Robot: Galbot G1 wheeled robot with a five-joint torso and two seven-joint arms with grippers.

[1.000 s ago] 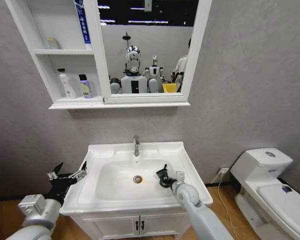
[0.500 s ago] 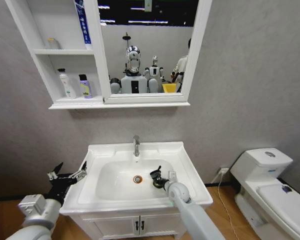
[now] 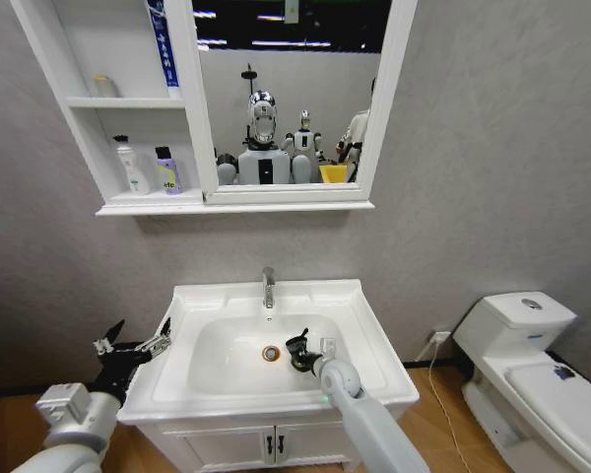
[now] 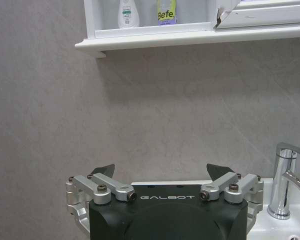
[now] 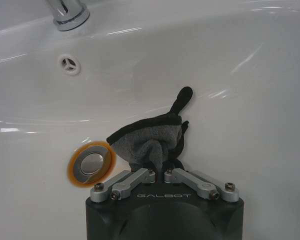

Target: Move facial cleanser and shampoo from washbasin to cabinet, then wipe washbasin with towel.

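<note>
- Head view: the washbasin (image 3: 360, 305) stands below the cabinet (image 3: 128, 206), which hangs on the grey wall with its mirror (image 3: 291, 89) at the right side.
- On the lowest shelf of the cabinet a white bottle (image 3: 130, 166) and a smaller bottle with a dark cap (image 3: 167, 170) stand side by side, near the mirror frame.
- The right gripper (image 3: 297, 352) is inside the bowl of the washbasin, just beside the drain (image 3: 271, 353), and it holds the dark towel (image 3: 294, 348) against the white surface.
- The left gripper (image 3: 133, 346) hangs outside the left edge of the washbasin, its fingers spread apart and holding nothing.
- A white toilet (image 3: 532, 374) stands at the right of the washbasin.
- Left wrist view: the left gripper (image 4: 161, 172) has its two fingertips wide apart, with only the grey wall between them. The faucet (image 4: 285, 182) stands near, and the two bottles (image 4: 128, 12) are on the shelf high above.
- Right wrist view: the right gripper (image 5: 157, 172) is clamped on the towel (image 5: 147, 140), its fingers drawn together over the bunched grey cloth. The towel touches the bowl, just beside the drain (image 5: 90, 162). The overflow hole (image 5: 69, 63) and the base of the faucet (image 5: 67, 12) lie farther up the bowl wall.
</note>
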